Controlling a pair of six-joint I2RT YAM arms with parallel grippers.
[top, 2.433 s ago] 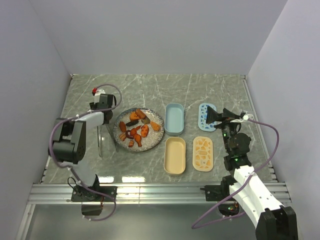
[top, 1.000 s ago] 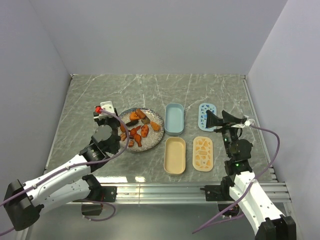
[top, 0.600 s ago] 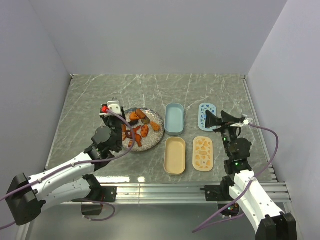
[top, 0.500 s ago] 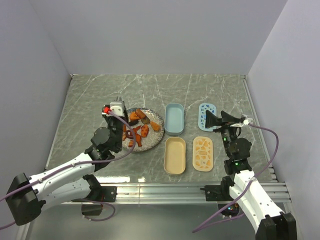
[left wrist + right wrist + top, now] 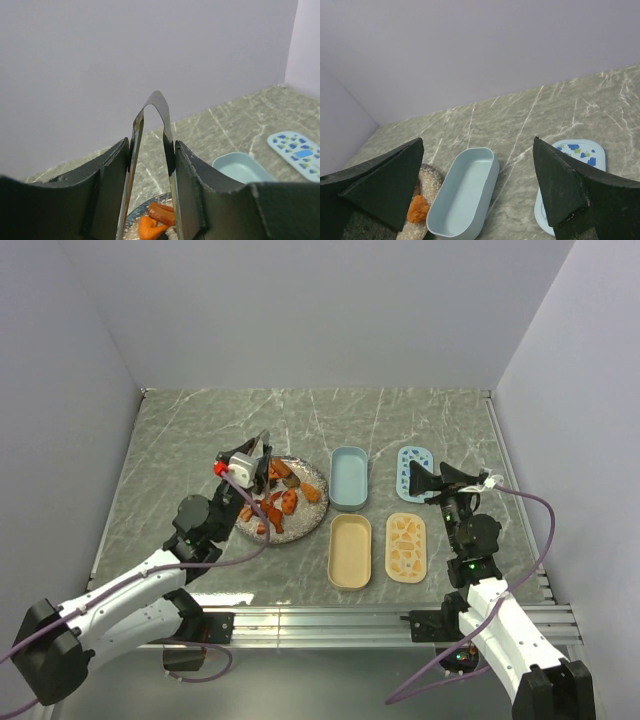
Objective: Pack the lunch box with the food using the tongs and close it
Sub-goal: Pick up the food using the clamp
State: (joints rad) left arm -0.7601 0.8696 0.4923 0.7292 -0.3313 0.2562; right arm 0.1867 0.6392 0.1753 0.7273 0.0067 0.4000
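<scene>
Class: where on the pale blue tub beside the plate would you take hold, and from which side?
Probably a long side wall of the pale blue tub, from straight above, pinching the wall inside and out. It stands upright, open and empty, so its thin rim is exposed.

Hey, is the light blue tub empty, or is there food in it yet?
Empty. The light blue tub shows a bare floor inside; the food lies on the plate.
</scene>
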